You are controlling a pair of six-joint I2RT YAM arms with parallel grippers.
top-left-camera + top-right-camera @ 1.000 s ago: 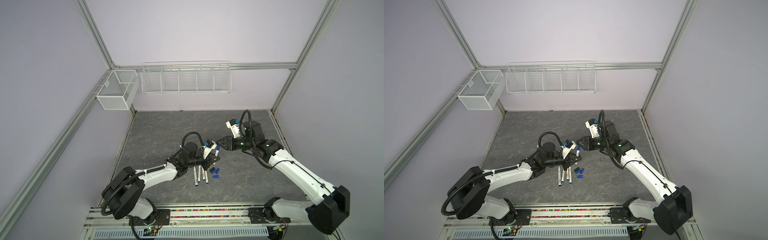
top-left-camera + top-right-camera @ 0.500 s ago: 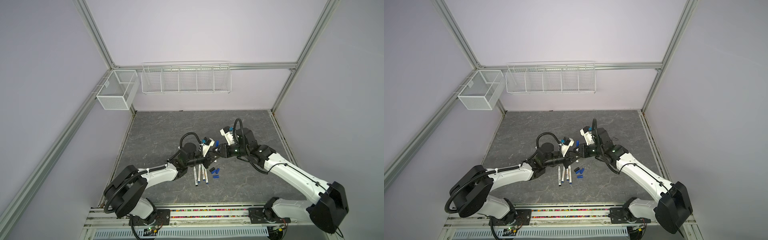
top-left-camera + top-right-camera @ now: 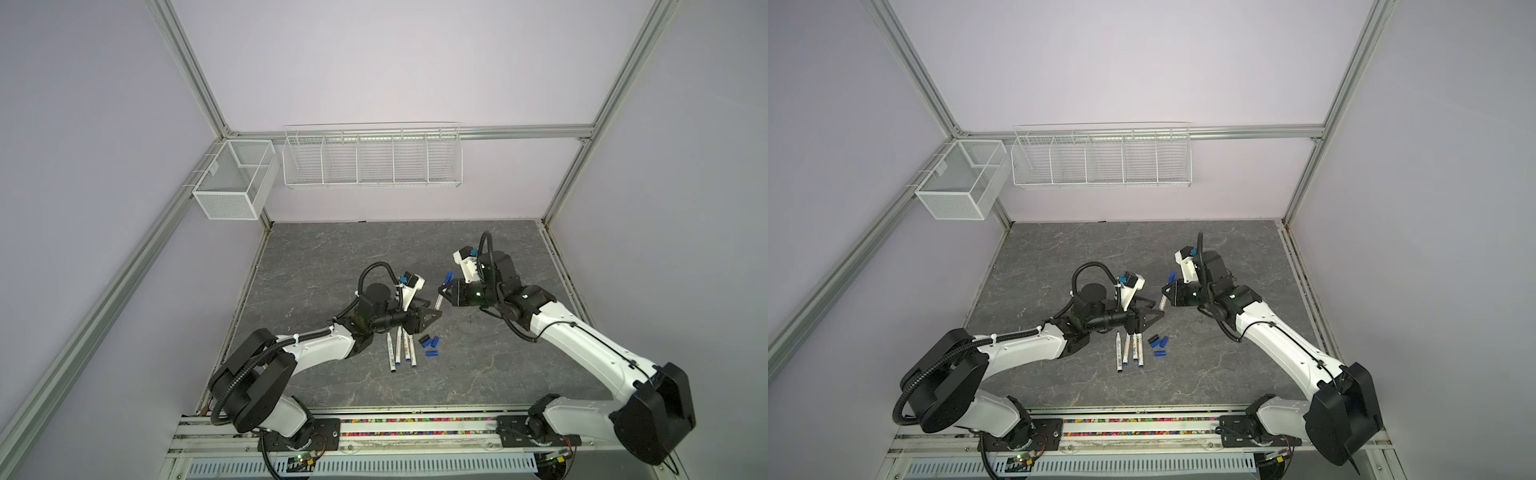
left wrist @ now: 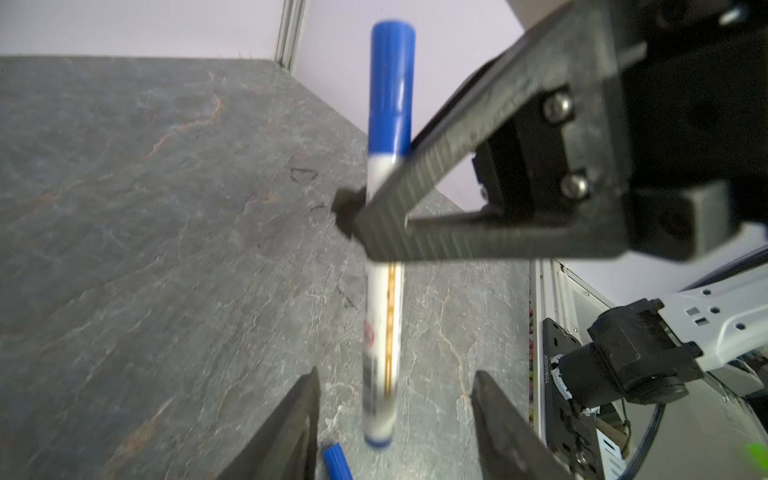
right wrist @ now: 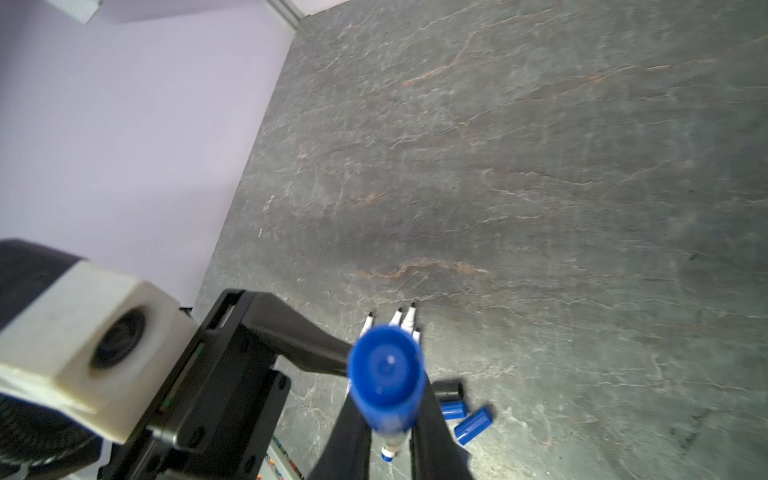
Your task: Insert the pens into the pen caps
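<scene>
My right gripper (image 3: 441, 291) (image 5: 392, 440) is shut on a white pen (image 4: 384, 291) that wears a blue pen cap (image 4: 392, 83) (image 5: 386, 374). It holds the pen upright above the mat, gripping the barrel just below the cap. My left gripper (image 3: 432, 316) (image 4: 395, 399) is open, its fingers on either side of the pen's lower end without touching it. Several uncapped pens (image 3: 400, 349) (image 3: 1128, 349) lie side by side on the mat under the left gripper. Loose pen caps lie beside them, a black one (image 3: 424, 340) (image 5: 449, 388) and blue ones (image 3: 432, 353) (image 5: 473, 424).
The dark stone-patterned mat (image 3: 332, 257) ends at lilac walls and an aluminium frame. A long wire basket (image 3: 372, 158) hangs on the back wall and a small mesh bin (image 3: 232, 183) on the left wall. The arm bases sit on the front rail (image 3: 415, 432).
The right gripper came in and shut on the capped pen. The left gripper, which was shut on that pen, has opened and let it go. The right gripper has drawn slightly right with it.
</scene>
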